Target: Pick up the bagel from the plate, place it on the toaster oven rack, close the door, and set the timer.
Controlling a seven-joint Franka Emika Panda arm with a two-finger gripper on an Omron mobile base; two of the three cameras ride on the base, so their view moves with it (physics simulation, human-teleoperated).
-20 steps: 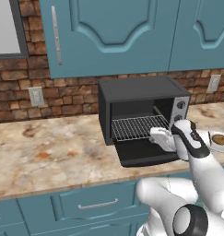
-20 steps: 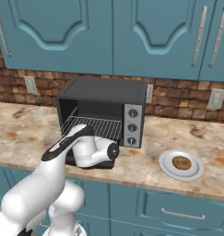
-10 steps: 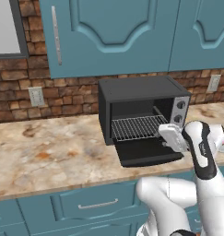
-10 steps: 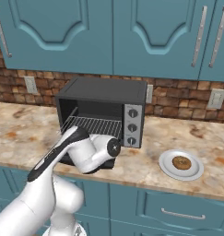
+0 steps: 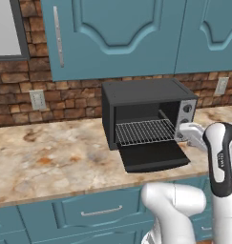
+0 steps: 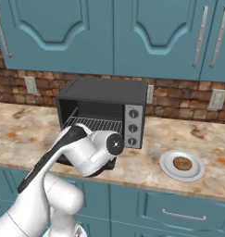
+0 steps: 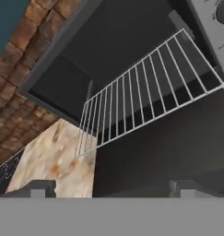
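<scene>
Currently bagel (image 6: 182, 163) flat on plate (image 6: 168, 168), hole upward, end effector (image 7: 113, 188) open, empty.

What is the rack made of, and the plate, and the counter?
The rack looks like shiny silver metal wire: thin bright bars with gaps between them. The plate seems to be smooth pale ceramic, though plastic could look the same. The counter looks like polished stone, maybe marble or granite, from its beige, blotchy pattern.
</scene>
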